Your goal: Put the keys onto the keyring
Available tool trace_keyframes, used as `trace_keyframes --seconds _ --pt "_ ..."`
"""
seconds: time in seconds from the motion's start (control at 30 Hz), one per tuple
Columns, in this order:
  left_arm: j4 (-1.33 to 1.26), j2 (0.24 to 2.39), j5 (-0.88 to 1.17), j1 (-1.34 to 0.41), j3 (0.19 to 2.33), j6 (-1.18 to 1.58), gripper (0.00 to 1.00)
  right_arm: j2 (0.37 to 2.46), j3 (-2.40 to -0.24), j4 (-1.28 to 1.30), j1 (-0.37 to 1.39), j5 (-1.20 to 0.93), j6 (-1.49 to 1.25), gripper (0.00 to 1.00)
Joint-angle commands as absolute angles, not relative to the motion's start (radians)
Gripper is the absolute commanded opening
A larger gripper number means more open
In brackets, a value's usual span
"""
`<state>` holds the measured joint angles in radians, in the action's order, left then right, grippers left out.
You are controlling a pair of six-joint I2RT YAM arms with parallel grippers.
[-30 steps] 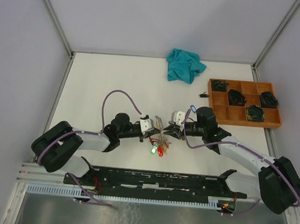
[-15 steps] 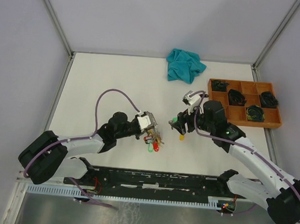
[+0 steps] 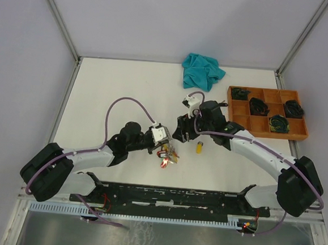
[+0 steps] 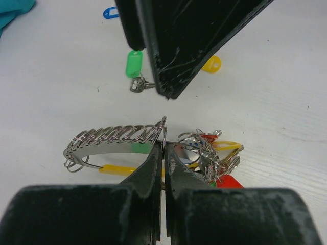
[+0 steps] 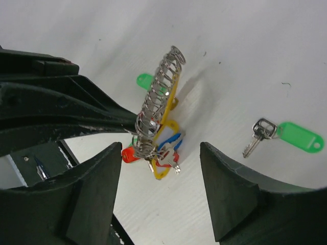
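1. Near the middle of the white table (image 3: 116, 84): left gripper (image 4: 164, 153), fingers pressed together on the wire of the keyring (image 4: 115, 137).
2. Beside that pinch, on the ring: a bunch of keys (image 4: 214, 159) with red, yellow and blue tags, crowded at one end. Cannot tell whether clear of the tabletop.
3. Just across from it: right gripper (image 3: 181, 133), fingers spread wide and holding nothing. From its wrist camera, ring framed in the gap, touching neither finger.
4. Flat on the table, off the ring: a green-tagged key (image 5: 294, 140) near the right gripper, a yellow-tagged key (image 3: 199, 148) just right of both grippers, and a blue tag (image 4: 110, 11) farther off, its key out of view.
5. At the far edge: a crumpled teal cloth (image 3: 202, 72). Further right, a wooden tray (image 3: 240, 124) with dark items in several compartments.
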<state>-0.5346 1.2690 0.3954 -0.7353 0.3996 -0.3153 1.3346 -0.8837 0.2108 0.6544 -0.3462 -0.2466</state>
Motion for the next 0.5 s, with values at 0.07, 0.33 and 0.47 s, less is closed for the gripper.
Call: trace_keyframes --seconds 0.07,0.33,0.47 --pt "-0.576 1.253 0.440 -0.736 0.439 -0.345 0.03 1.418 -0.954 0.091 0.704 -0.327 -0.335 0.72" --pt "-0.630 1.232 0.464 -0.736 0.412 -0.330 0.03 1.471 -0.925 0.072 0.707 -0.264 -0.368 0.71" --pt "-0.641 1.226 0.465 -0.736 0.402 -0.333 0.03 1.491 -0.918 0.080 0.706 -0.233 -0.405 0.69"
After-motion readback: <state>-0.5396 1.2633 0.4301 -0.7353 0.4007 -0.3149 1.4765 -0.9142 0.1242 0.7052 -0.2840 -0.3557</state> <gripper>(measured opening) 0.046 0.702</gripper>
